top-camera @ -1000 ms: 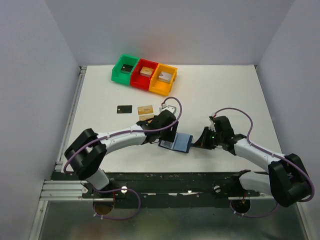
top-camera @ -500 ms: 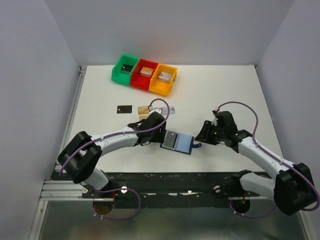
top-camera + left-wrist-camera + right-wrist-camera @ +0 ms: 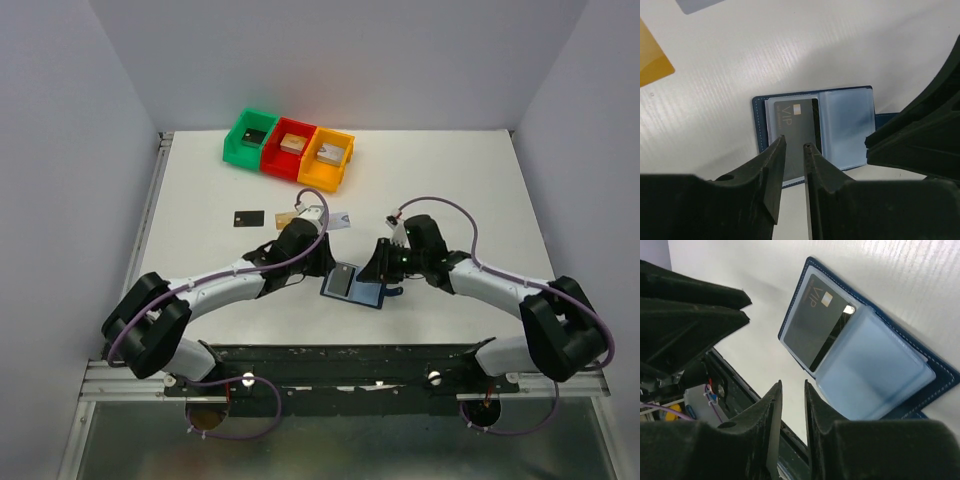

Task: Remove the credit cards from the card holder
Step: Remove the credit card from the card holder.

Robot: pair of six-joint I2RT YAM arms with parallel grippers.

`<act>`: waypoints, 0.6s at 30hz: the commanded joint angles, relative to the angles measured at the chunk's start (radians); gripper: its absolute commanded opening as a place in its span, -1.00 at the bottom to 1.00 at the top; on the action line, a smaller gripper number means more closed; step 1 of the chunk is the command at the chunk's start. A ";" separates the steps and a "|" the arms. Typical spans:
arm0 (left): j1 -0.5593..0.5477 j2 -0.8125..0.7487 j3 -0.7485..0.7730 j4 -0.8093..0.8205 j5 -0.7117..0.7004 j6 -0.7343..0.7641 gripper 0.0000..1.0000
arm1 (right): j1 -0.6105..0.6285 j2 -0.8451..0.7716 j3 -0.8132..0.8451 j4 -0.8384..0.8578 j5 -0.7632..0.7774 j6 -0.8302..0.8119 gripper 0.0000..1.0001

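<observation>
Both arms have closed in on the open holder (image 3: 366, 291), and one card still sits inside.

Up-left of the holder lie four thin, flat cards already out: black card (image 3: 249, 217), two tan cards (image 3: 288, 215), silver card (image 3: 338, 219). Just left of the holder, your left gripper (image 3: 794, 143) hovers at the page's edge, by the glossy dark VIP card (image 3: 796, 122) in the left sleeve; its jaws stand a slit apart, gripping nothing. The holder is navy with stitched edges and soft, pale-blue plastic pages. Just right of it, your right gripper (image 3: 791, 386) has swung in, barely parted and empty, so bracing the holder looks next.
</observation>
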 commanded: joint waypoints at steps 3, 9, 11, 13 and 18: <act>0.002 0.099 -0.012 0.101 0.101 -0.018 -0.33 | 0.011 0.163 0.045 0.190 -0.089 0.101 -0.37; 0.002 0.156 0.003 0.089 0.108 -0.021 -0.41 | 0.016 0.251 0.040 0.224 -0.089 0.116 -0.37; 0.002 0.162 0.005 0.068 0.088 -0.021 -0.47 | 0.016 0.269 0.037 0.227 -0.083 0.117 -0.35; 0.002 0.165 0.002 0.049 0.065 -0.028 -0.51 | 0.016 0.286 0.031 0.233 -0.078 0.119 -0.30; 0.002 0.176 0.003 -0.003 0.024 -0.038 -0.60 | 0.016 0.314 0.034 0.227 -0.053 0.117 -0.22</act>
